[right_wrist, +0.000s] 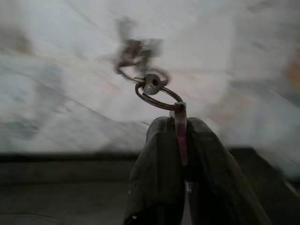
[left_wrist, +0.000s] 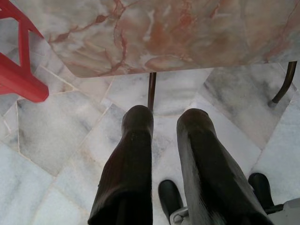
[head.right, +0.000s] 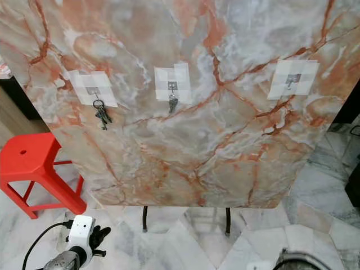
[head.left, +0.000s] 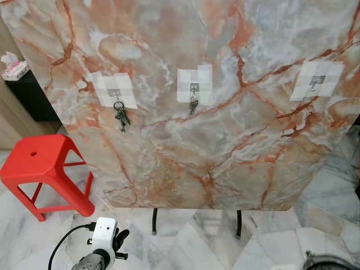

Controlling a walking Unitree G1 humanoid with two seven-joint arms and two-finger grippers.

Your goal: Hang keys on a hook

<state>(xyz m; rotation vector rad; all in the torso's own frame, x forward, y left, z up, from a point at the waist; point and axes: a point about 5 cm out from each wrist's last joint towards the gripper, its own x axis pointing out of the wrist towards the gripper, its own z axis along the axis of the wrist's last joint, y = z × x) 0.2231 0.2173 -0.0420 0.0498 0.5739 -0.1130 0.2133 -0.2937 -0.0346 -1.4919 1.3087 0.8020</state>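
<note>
A tilted marble board (head.left: 214,140) carries three small hooks on white pads. A bunch of keys (head.left: 120,116) hangs from the left hook (head.left: 115,91), and a single key (head.left: 193,105) from the middle hook (head.left: 194,87). The right hook (head.left: 316,83) is bare. In the right wrist view my right gripper (right_wrist: 180,123) is shut on a flat key blade (right_wrist: 181,140); its key ring (right_wrist: 157,96) and more blurred keys stick out past the fingertips. My left gripper (head.left: 120,239) hangs low at the bottom left, open over the floor (left_wrist: 164,117), holding nothing.
A red plastic stool (head.left: 42,163) stands left of the board on the pale marble floor. The board rests on thin dark legs (head.left: 154,220). A tissue box (head.left: 14,67) sits on a dark cabinet at the far left.
</note>
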